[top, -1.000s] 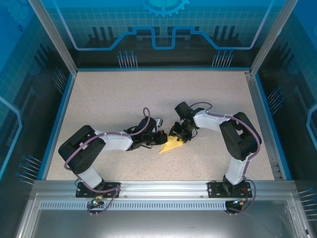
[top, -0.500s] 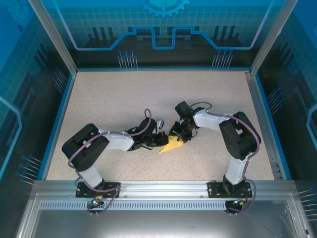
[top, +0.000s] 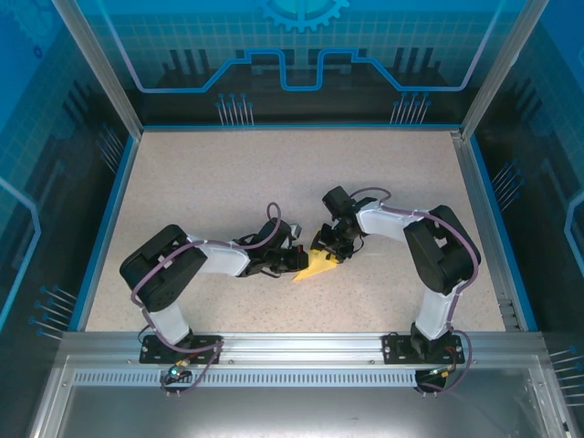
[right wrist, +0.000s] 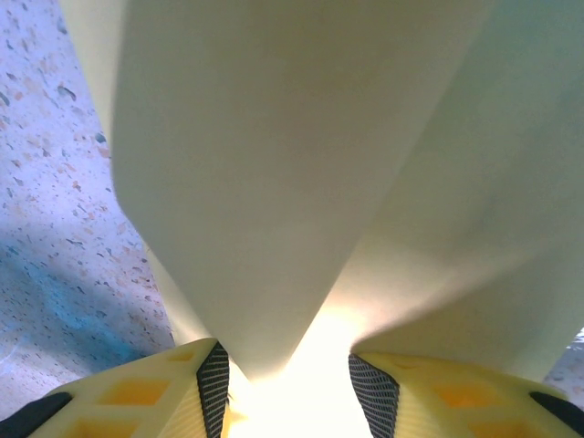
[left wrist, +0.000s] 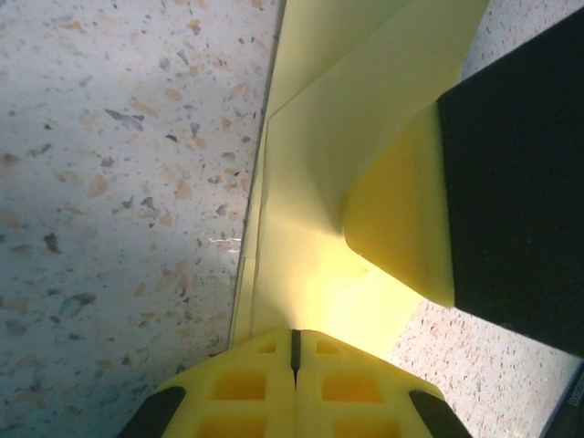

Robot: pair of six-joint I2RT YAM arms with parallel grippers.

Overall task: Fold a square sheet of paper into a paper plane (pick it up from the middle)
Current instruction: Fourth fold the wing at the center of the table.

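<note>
The square sheet of paper [top: 316,267] lies folded into a pale-yellow pointed shape at the middle of the table, between the two grippers. My left gripper [top: 297,260] is at its left edge. In the left wrist view that gripper [left wrist: 294,339] is shut, its tips against the layered paper [left wrist: 306,182]; I cannot tell if a layer is pinched. My right gripper [top: 330,251] is over the paper's upper right end. Its jaws [right wrist: 292,388] stand apart with a raised fold of the paper [right wrist: 292,182] between them. One right finger [left wrist: 401,228] touches a lifted flap.
The speckled table [top: 228,182] is bordered by a blue rim and aluminium frame posts [top: 96,64], with a metal rail [top: 301,342] along the near edge. Both arms are bent low over the middle.
The left arm's elbow has shifted slightly to the right. The left gripper has moved slightly down; the right gripper and the paper stay where they were.
</note>
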